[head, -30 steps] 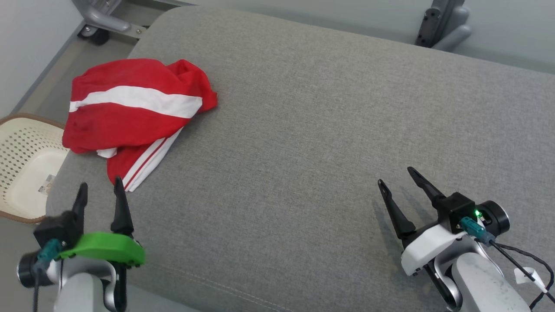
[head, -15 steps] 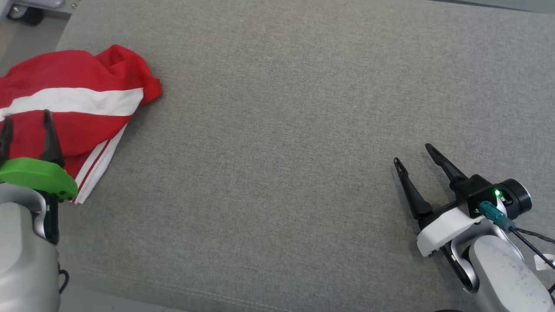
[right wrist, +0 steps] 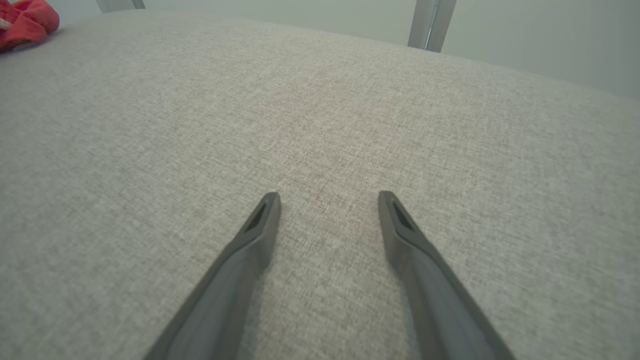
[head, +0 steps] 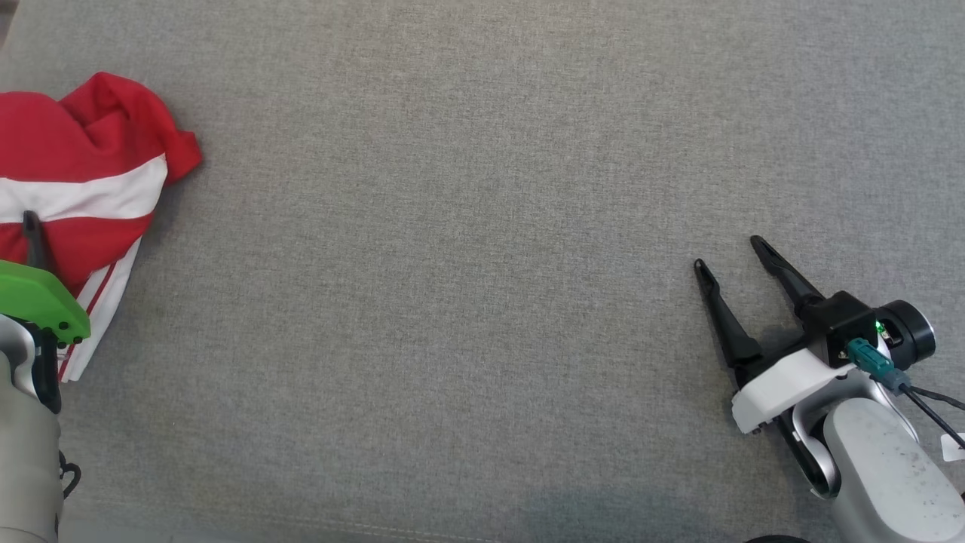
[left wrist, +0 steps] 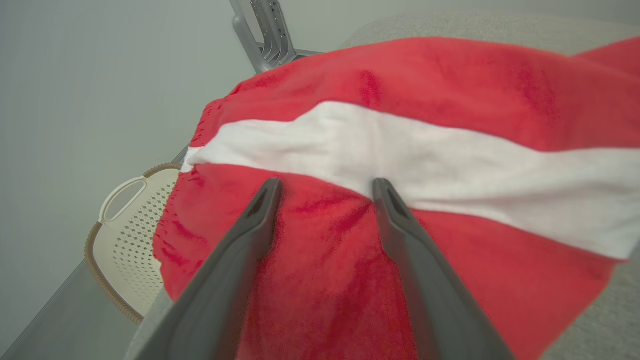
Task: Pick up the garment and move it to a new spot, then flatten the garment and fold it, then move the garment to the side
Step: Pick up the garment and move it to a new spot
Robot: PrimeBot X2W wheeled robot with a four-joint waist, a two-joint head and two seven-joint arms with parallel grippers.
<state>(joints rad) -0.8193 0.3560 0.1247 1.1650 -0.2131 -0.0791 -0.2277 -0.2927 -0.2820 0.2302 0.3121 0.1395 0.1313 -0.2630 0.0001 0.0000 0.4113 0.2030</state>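
The garment (head: 83, 136) is red with white stripes and lies crumpled at the far left of the grey cushion (head: 482, 302). My left gripper (left wrist: 325, 187) stands open right over it, fingertips at the edge of the broad white stripe, nothing pinched between them. In the head view one dark left finger (head: 32, 237) rises in front of the red cloth above the green wrist cover. Far off at the lower right, my right gripper (head: 729, 253) is open and low over bare cushion. In the right wrist view its fingers (right wrist: 327, 195) are spread, and the garment (right wrist: 25, 20) is a small red patch at the top left.
A cream perforated basket (left wrist: 125, 235) sits on the floor beyond the cushion's left end, below the garment's edge. Grey metal frame legs (left wrist: 265, 30) (right wrist: 430, 22) stand behind the cushion. Bare grey fabric stretches between the two grippers.
The head camera has shifted, putting the garment at the picture's left edge. My left gripper has advanced from just short of the striped hem to over the red cloth. The right gripper has moved across and down, still open.
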